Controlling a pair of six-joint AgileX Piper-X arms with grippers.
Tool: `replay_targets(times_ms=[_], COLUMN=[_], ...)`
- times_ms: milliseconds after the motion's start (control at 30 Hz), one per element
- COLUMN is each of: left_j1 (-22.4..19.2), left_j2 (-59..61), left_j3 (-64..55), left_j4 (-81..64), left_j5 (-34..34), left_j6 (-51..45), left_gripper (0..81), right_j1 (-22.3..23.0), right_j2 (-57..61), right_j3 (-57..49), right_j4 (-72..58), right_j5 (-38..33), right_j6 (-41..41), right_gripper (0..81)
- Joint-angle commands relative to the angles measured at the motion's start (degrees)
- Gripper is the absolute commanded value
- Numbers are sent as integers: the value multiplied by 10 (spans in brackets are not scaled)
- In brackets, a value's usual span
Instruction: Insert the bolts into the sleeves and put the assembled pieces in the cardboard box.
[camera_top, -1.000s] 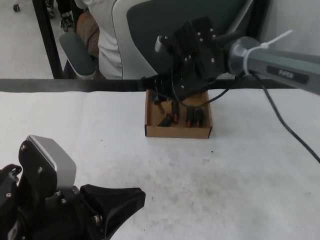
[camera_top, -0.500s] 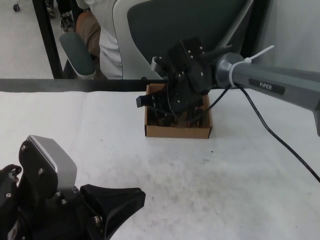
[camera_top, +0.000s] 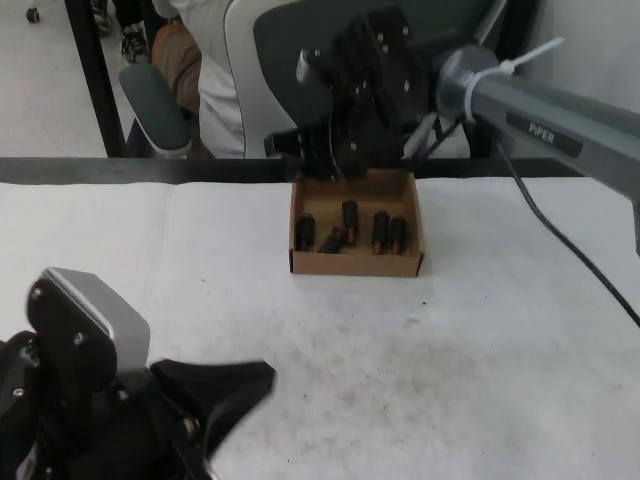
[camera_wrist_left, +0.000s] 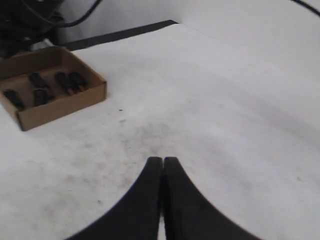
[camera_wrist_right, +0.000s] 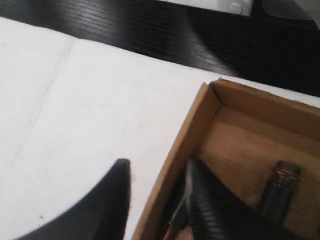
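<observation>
The cardboard box stands at the back middle of the white bench and holds several black sleeves with red-tipped bolts. My right gripper hangs over the box's far left corner. In the right wrist view it is open and straddles the box wall, with one assembled piece lying inside. My left gripper stays low at the bench's near left. It is shut with nothing in it, and the box lies well ahead of it.
A black strip runs along the bench's back edge, with a chair and a seated person behind it. The right arm's cable trails over the bench on the right. Bare white bench spreads in front of the box.
The right gripper dipped into the box, then rose and drew back toward its far left corner. The pieces in the box now lie uncovered. The left arm shifted slightly left.
</observation>
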Motion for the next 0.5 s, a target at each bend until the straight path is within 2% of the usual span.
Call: replay_targets(times_ms=[0, 67, 167, 267, 367, 467], left_j1=[-2, -2, -2, 8, 49, 118], left_j2=[-12, -28, -59, -96, -124, -147], left_j3=[-2, -2, -2, -2, -2, -2], left_j4=[-2, -2, -2, 2, 41, 77], left_j5=[-107, -117, -133, -178, -176, -141], left_j6=[47, 60, 60, 65, 65, 65], left_gripper=[8, 8, 8, 8, 8, 8], right_j1=[-8, -11, -16, -19, -19, -19], right_j2=[-18, -29, -49, -71, -93, -114], right_j3=[-21, -23, -23, -23, -22, -17], right_j4=[28, 38, 43, 47, 62, 79], right_j5=[-4, -6, -7, -7, -7, -7], right_j6=[-6, -16, -27, -55, -88, -108], right_gripper=[126, 0, 3, 3, 3, 3])
